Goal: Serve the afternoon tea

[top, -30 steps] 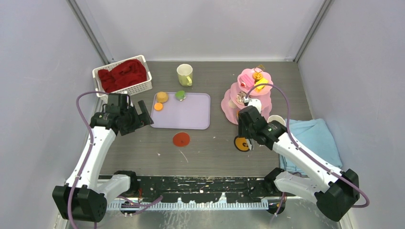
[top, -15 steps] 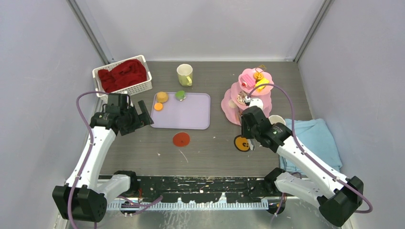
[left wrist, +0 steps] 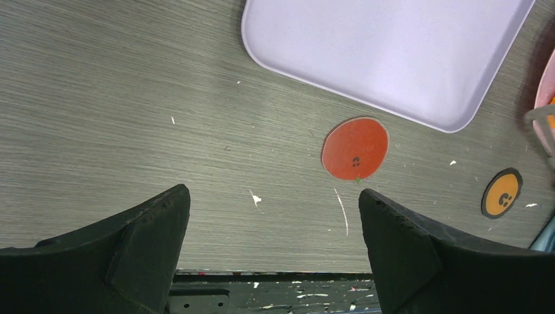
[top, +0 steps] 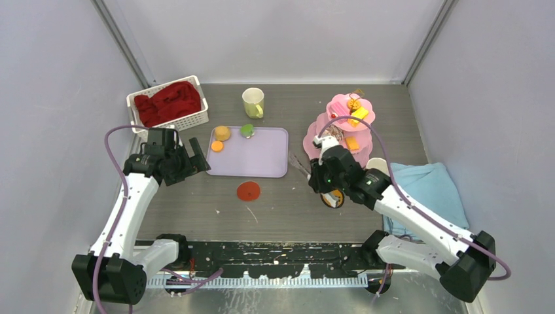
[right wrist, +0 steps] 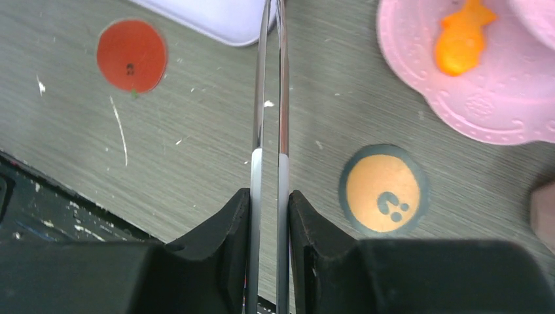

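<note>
The right gripper [right wrist: 269, 199] is clamped on a pair of thin metal tongs [right wrist: 283, 98], its fingers squeezing the two arms nearly parallel with only a slit between them. The arms run out over the bare table toward the near right corner of the lilac tray [top: 265, 157], and their tips are cut off at the top of the wrist view. This gripper hangs just in front of the pink three-tier stand [top: 313, 139] and above an orange disc [right wrist: 383, 190] on the table. The stand carries several sweets: a yellow piece [top: 358, 112] on the top tier and an orange fish-shaped sweet [right wrist: 463, 39] on a lower one. Three more lie along the tray's far left edge – a tan bun [top: 222, 133], a green sweet [top: 247, 130] and a small orange one [top: 216, 146]. The pale yellow-green mug [top: 253, 102] stands behind the tray, and a second mug [top: 378, 164] is half hidden by the right arm, beside the light-blue towel [top: 435, 186]. The left gripper [left wrist: 273, 203] hovers left of the tray with its jaws spread wide and nothing between them. A red disc [left wrist: 355, 148] lies on the table near the tray's front edge – apart from it.
</note>
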You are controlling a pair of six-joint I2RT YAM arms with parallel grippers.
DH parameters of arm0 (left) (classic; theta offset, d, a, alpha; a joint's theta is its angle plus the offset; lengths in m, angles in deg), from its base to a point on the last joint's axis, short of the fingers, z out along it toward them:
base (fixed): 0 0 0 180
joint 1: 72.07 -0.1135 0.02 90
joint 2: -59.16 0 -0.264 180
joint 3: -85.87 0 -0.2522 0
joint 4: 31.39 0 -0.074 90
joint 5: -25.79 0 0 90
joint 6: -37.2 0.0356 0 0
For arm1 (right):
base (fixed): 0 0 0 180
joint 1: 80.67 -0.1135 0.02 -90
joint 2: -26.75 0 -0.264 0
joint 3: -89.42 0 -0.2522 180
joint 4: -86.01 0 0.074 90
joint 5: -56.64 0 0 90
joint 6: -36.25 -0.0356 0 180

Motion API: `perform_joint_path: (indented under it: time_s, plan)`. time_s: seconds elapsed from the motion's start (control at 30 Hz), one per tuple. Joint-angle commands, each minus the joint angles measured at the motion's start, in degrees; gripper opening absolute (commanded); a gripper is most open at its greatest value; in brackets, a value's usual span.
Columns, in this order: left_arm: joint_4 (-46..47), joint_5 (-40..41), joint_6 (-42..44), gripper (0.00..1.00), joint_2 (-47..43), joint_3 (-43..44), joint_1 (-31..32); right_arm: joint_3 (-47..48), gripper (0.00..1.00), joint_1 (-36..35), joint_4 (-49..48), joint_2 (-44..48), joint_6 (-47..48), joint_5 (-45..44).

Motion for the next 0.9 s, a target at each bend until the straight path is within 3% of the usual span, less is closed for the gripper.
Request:
perform_joint_path:
  time_s: [0.0,0.43,0.87]
  plan:
    - [1.43,-0.1,0.01,1.0,0.09,0.86,-0.38,3.7,0.3,-6.14,-6.32,-3.26,1.91,-1.49]
    - [1.34,0.93,0.63,1.0,-0.07,0.33,-0.38,16.88,0.38,-17.45,-12.67,-24.03,4.44,-7.39]
    - [1.43,1.96,-0.6,1.0,0.9,0.42,-0.92,28.06,0.47,-18.77,-17.34,-38.54,6.31,-11.05]
